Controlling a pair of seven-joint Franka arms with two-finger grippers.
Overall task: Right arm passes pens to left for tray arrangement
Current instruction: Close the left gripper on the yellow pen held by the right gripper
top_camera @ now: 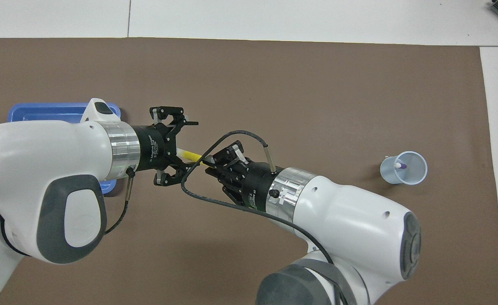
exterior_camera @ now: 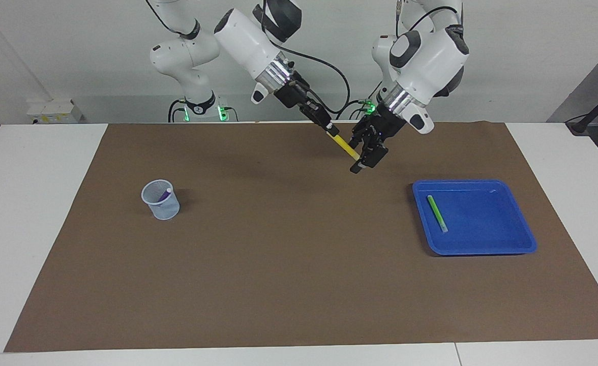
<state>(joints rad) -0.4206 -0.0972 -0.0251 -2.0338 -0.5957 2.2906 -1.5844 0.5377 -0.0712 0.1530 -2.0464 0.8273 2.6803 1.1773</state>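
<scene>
While my right hand [exterior_camera: 329, 131] clamps the yellow pen [exterior_camera: 346, 147], my left hand [exterior_camera: 364, 158] spreads around its tip; tray [exterior_camera: 482, 248] beside, mesh cup [exterior_camera: 161, 200] well apart.

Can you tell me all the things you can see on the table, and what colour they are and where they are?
yellow pen: one, yellow, up in the air over the brown mat, held by the right hand
green pen: one, green, lying in the tray
purple pen: one, purple, standing in the cup
tray: one, blue, toward the left arm's end
cup: one, pale blue, toward the right arm's end
mat: one, brown, covering the table
right hand: black, shut on the yellow pen
left hand: black, open around the yellow pen's tip
</scene>
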